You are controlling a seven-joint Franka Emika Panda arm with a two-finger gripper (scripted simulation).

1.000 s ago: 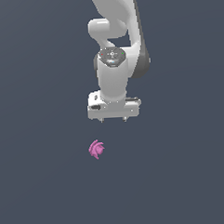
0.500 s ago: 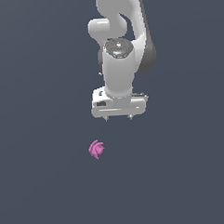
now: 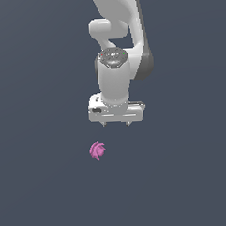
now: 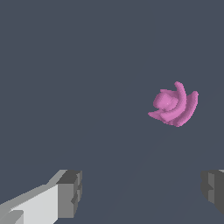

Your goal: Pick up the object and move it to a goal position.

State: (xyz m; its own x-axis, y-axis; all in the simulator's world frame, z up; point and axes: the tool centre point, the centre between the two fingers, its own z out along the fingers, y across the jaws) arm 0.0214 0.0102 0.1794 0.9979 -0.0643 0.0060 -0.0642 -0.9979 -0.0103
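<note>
The object (image 3: 97, 151) is a tiny magenta-pink lumpy shape with pointed lobes, lying on the dark grey floor. It also shows in the wrist view (image 4: 174, 105), apart from the fingers. My white gripper (image 3: 116, 124) points down, above the floor and a little to the exterior view's right of the object. It is open and empty, with its two fingertips (image 4: 70, 193) spread wide apart. Nothing is between them.
The white arm (image 3: 118, 49) rises behind the gripper. The plain dark grey floor (image 3: 184, 177) fills both views, with no other object in sight.
The gripper has shifted a little to the exterior view's left and lower, closer to the floor. The object has not moved. The fingers stay open.
</note>
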